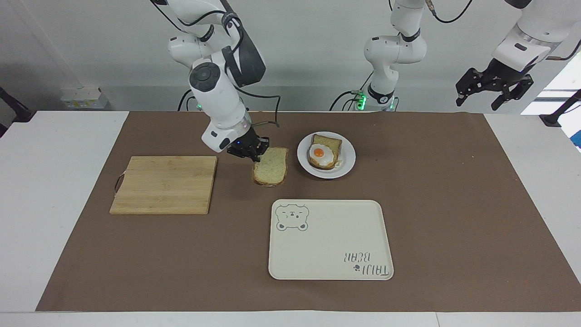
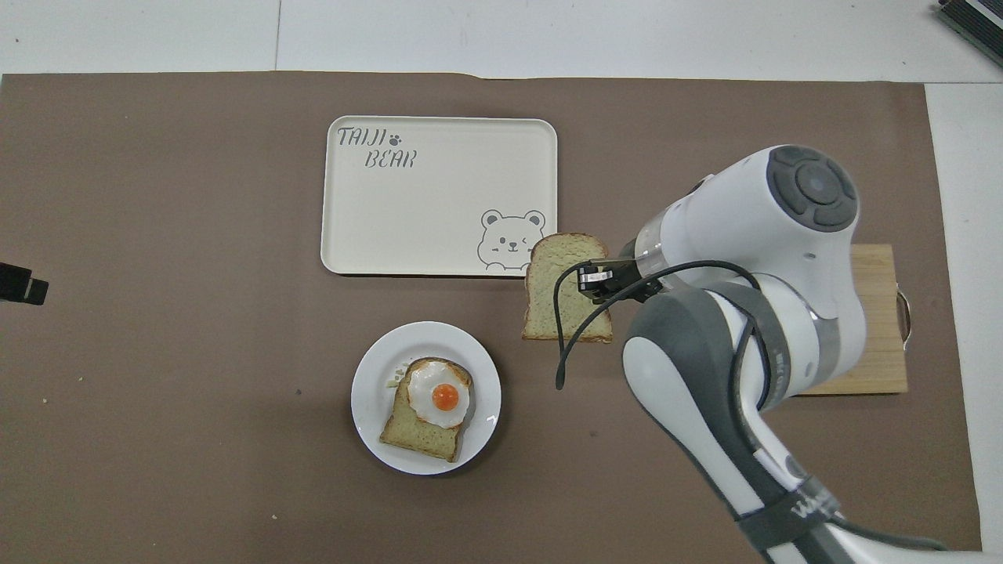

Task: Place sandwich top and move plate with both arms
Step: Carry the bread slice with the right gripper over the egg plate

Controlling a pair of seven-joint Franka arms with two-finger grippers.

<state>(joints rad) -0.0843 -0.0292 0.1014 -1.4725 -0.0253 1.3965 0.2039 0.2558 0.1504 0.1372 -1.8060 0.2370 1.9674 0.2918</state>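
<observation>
**One slice in the air, one plate waiting**

One plain bread slice [image 1: 270,166], the sandwich top, hangs from the right gripper [image 1: 248,149], whose fingertips are pinched tight on the crust edge so the crumb face stays free. It hangs above the brown mat [image 1: 431,204], between the wooden cutting board [image 1: 163,184] and the white plate [image 1: 347,159], just beside the plate. That plate carries the toasted slice with a fried egg [image 1: 323,153], the likely landing spot. Farther from the robots lies the bear tray [image 1: 330,239], presumably the plate's destination. The left gripper [image 1: 494,88] waits with jaws spread wide and empty, above its own end of the table.
</observation>
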